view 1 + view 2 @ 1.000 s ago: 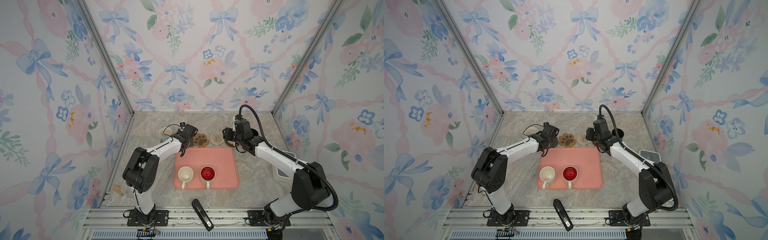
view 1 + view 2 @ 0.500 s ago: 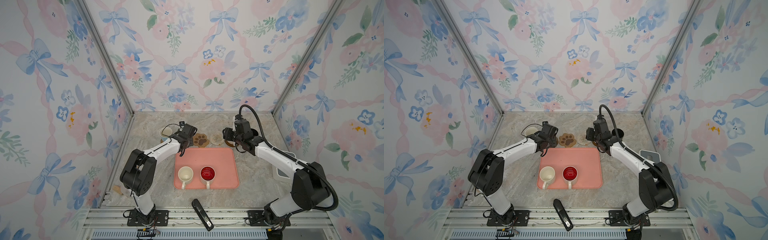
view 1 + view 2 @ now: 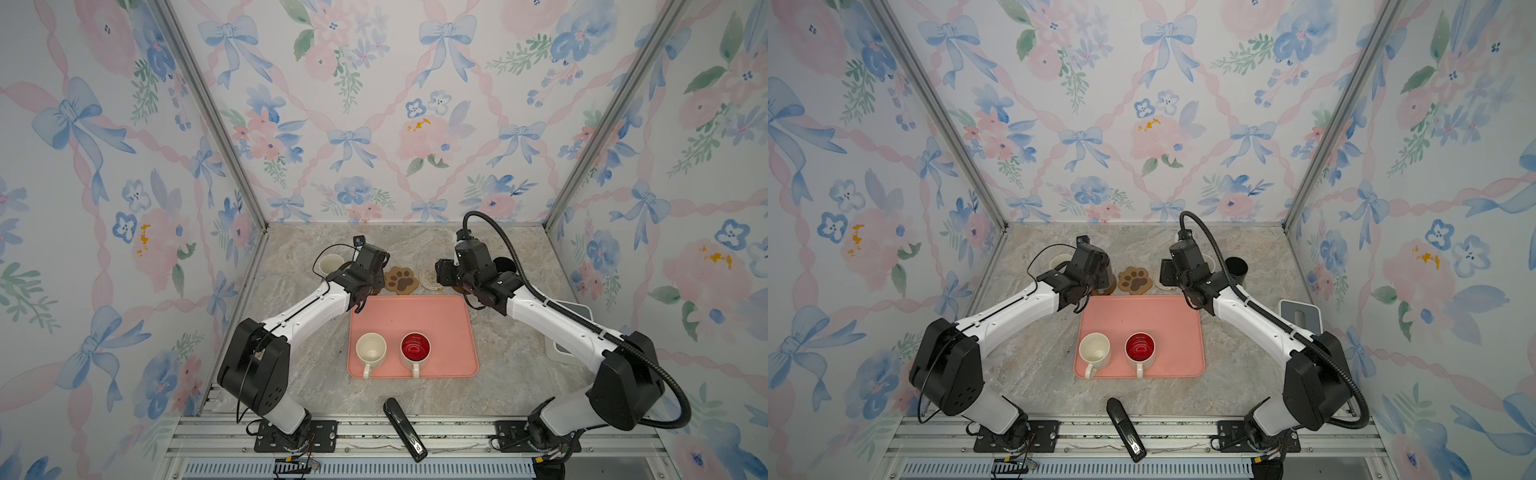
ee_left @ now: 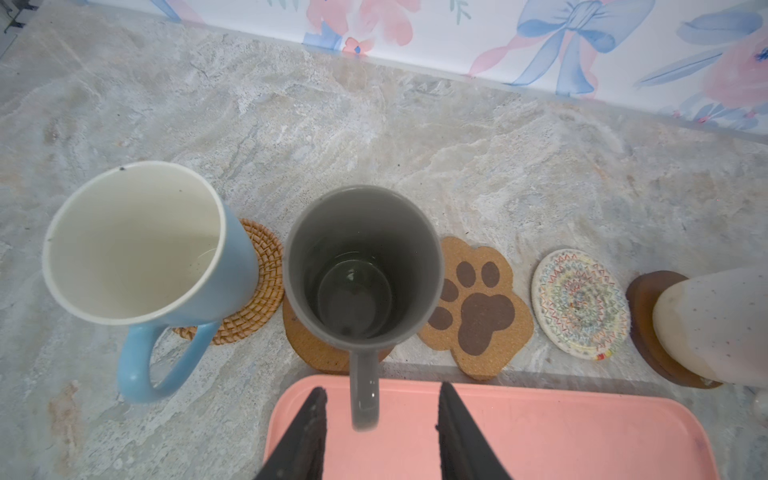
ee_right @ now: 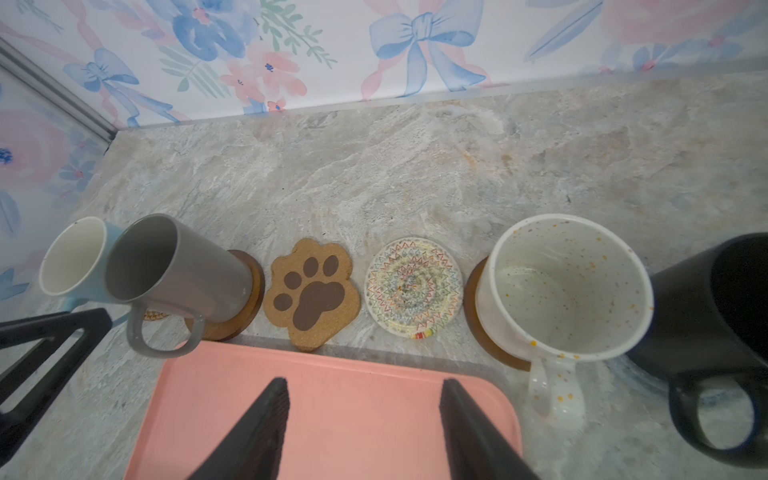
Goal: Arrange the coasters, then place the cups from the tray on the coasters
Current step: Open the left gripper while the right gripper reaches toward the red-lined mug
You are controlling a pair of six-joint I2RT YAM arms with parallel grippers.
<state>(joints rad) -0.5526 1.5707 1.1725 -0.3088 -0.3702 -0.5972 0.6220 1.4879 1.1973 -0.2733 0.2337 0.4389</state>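
Note:
In the left wrist view the grey cup stands on a brown round coaster, between the light blue cup on the woven rattan coaster and the bare paw-print coaster. My left gripper is open, its jaws either side of the grey cup's handle without touching it. The cream crochet coaster is bare. The speckled white cup sits on the other brown coaster, the black cup beside it. My right gripper hangs open over the tray's far edge. The cream cup and the red-inside cup stand on the tray.
A black stapler-like object lies at the table's front edge. A grey-white box sits at the right, under the right arm. The coaster row runs just behind the tray's far rim.
My left gripper's jaws have spread apart and let go of the grey cup's handle. The grey cup stays on its coaster. The right arm has moved a little up and to the left.

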